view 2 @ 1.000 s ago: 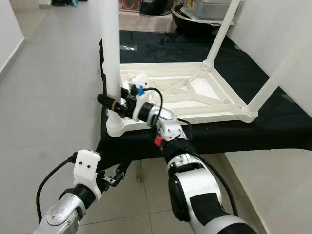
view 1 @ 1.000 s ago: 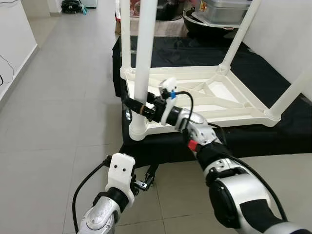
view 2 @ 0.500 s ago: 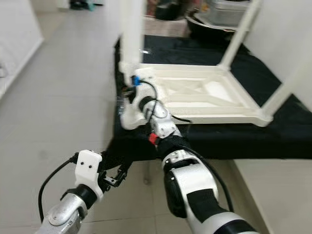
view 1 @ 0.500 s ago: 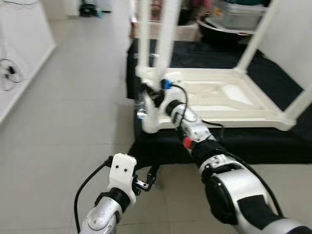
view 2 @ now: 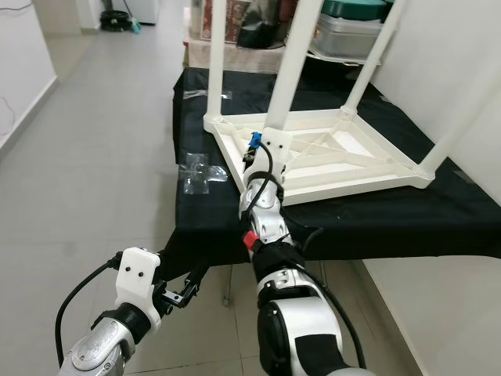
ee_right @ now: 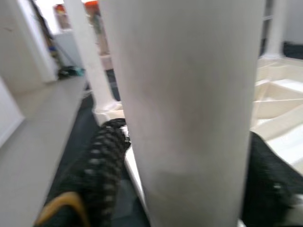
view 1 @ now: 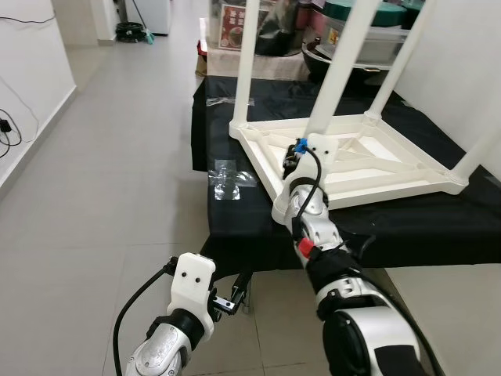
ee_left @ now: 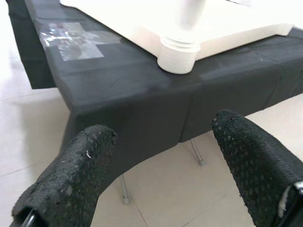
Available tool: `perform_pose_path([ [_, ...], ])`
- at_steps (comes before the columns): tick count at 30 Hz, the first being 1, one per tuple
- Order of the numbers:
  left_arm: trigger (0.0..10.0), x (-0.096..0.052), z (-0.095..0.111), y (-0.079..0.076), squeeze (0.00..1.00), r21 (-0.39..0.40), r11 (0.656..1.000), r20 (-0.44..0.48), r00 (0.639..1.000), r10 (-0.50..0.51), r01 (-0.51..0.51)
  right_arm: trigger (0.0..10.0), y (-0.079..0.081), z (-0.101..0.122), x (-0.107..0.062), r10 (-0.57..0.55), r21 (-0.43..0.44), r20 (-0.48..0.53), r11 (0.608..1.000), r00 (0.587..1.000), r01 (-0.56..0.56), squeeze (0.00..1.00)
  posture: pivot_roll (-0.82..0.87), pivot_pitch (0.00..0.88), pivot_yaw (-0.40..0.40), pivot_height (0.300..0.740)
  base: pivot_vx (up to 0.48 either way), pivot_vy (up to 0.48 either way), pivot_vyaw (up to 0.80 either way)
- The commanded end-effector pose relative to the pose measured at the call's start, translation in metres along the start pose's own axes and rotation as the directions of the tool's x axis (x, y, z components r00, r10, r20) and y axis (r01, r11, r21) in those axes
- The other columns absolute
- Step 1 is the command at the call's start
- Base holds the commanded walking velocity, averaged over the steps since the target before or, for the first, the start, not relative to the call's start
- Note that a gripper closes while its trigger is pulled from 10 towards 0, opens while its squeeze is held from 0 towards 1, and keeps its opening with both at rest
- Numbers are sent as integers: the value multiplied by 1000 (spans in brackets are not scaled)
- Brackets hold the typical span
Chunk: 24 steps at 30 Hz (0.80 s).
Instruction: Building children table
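Grey floor tiles run up to a black-draped worktop where the upturned white table lies, legs in the air. A second ago the near corner leg stood straight up in the head views; now it leans across them and the table has turned on the cloth. The right gripper has stayed on that leg, its jaws pinching the post low by the socket. The left gripper hangs low before the cloth, jaws spread, idle. The leg looks seated, so the build seems near done.
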State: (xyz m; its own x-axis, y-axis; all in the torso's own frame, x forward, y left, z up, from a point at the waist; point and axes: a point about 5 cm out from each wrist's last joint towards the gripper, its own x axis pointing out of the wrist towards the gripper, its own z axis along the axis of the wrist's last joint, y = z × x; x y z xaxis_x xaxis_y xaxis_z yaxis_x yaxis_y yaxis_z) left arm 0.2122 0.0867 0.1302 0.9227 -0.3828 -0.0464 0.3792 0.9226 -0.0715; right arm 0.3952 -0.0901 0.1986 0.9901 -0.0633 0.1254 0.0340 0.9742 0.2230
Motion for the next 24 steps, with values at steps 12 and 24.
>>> perform_pose_path([
  [12,10000,3,-3,-1,0,0,1000,-15,1000,2,-2,10000,4,9,-2,774,118,-80,633,628,-765,0,88,86,-119,740,0,0,0],
  [24,10000,3,-2,-2,0,0,1000,-13,1000,3,-3,10000,30,15,-6,872,30,-100,484,479,-875,0,95,92,-123,740,0,0,0],
])
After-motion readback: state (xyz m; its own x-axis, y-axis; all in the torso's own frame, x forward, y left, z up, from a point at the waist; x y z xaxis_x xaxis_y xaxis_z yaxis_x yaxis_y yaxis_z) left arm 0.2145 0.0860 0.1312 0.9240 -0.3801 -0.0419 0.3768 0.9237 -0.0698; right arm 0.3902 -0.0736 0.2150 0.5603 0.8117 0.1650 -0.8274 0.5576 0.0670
